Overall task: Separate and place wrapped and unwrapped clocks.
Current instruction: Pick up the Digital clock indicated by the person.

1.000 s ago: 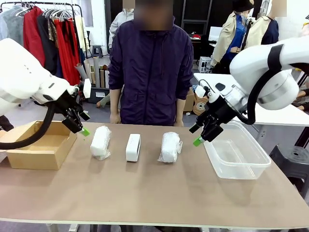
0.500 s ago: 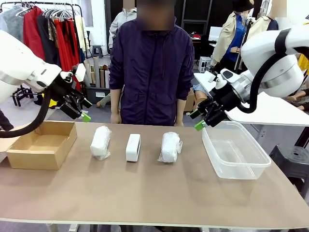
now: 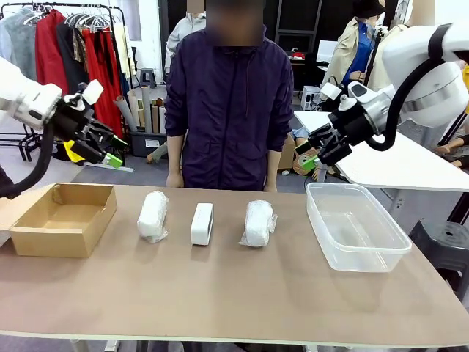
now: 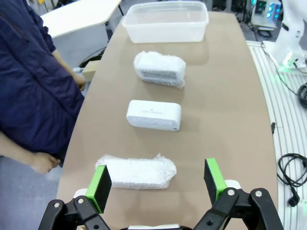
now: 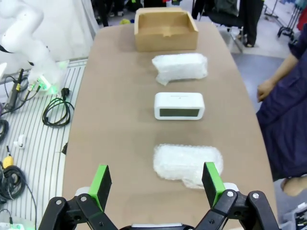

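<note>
Hanging at the upper left of the front view, the left gripper (image 3: 108,150) has its jaws spread wide and holds nothing, above the cardboard box (image 3: 44,238). At the upper right the right gripper (image 3: 308,155), equally spread and empty, hovers beyond the far rim of the clear tub (image 3: 366,258). Mid-frame on the table lie the left wrapped clock (image 3: 152,215), the bare white clock (image 3: 202,223) and the right wrapped clock (image 3: 259,222) in a row, all below and well apart from both grippers. In each wrist view the nearest wrapped lump shows low in the frame between the green pads (image 4: 101,188).
</note>
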Robot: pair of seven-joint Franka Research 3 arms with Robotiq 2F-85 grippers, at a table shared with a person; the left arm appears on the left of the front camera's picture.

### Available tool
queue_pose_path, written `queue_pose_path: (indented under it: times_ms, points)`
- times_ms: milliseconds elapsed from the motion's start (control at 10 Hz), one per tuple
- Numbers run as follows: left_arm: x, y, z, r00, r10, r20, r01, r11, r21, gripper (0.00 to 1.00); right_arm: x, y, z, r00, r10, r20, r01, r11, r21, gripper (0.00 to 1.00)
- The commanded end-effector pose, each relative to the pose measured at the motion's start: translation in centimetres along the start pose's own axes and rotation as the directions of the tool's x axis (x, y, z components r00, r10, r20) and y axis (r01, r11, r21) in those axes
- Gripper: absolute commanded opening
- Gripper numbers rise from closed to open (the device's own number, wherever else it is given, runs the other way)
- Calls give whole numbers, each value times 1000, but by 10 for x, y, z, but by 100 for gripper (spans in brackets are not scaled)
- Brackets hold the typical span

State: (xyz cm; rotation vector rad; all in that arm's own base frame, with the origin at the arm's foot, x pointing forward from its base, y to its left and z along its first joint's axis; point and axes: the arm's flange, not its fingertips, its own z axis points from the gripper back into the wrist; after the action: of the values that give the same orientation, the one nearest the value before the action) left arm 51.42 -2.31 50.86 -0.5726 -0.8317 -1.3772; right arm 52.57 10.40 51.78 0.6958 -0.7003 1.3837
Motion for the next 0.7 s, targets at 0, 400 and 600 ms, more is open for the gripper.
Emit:
queue_pose_path:
  times_ms: [0,400,600]
  points:
    - [-2,14,6,1000,0,23,0,999,-33,100,-2,-15,5,999,26,36,-26,1000,1,100]
    - [-7,13,8,1000,15,20,-14,999,-44,100,-12,-26,9,1000,8,28,-7,999,-51,100]
    - [-7,13,8,1000,15,20,-14,999,-44,100,-10,-22,10,1000,-14,1,14,1000,-23,100]
